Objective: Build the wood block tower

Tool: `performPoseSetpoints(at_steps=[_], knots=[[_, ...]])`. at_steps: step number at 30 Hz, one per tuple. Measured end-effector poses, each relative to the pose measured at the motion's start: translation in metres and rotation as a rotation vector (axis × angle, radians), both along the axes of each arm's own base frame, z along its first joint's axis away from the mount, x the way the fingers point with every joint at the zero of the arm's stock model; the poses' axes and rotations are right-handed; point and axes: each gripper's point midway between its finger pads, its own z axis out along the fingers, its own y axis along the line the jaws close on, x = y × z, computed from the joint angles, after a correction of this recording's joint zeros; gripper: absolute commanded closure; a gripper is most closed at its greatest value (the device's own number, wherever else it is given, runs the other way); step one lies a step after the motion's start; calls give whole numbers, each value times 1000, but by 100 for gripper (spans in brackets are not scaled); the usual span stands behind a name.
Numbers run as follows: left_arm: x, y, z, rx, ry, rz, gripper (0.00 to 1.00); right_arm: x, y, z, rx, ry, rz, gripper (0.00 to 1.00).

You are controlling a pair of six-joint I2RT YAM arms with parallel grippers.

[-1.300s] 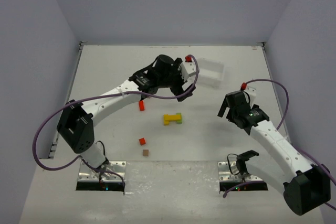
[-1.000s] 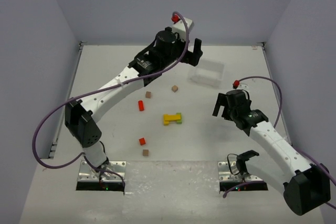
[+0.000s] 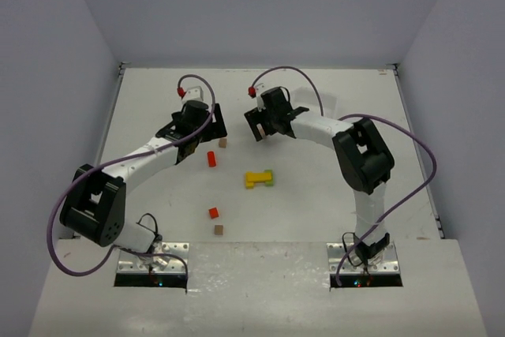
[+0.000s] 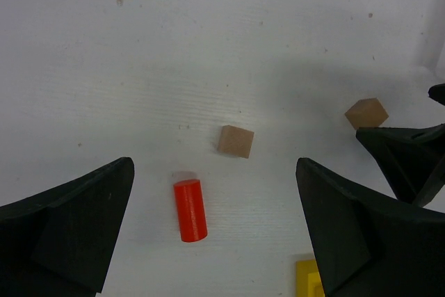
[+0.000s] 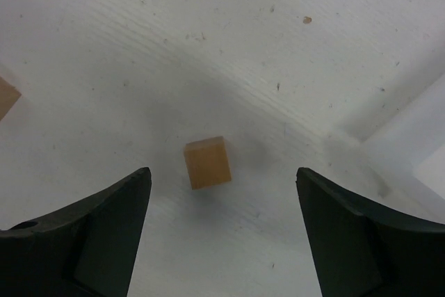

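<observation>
Left gripper [image 4: 214, 165] is spread open, nothing held; small plain brown wooden cube [image 4: 235, 141] and red wooden cylinder [image 4: 190, 209] are seen under its gap. Right gripper [image 5: 222, 172] is likewise released over a second brown cube [image 5: 207, 163]. Yellow-green wood block tower base [image 3: 259, 178] is found at 4-to-5 o'clock of left gripper, top view.
</observation>
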Motion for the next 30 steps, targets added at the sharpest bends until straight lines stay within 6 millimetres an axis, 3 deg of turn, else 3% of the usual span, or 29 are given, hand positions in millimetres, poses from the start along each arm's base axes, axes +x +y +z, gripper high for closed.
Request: performPoseSetpoints(at_steps=[3, 11, 23, 30], knots=[[2, 0, -12, 9, 27, -14, 0, 9, 6, -7, -11, 7, 12, 42], [6, 0, -21, 11, 43, -24, 0, 17, 16, -17, -6, 29, 29, 51], [9, -3, -18, -18, 32, -40, 0, 9, 14, -27, -12, 83, 16, 84], [5, -4, -22, -29, 41, -46, 0, 4, 11, -26, -13, 93, -10, 91]])
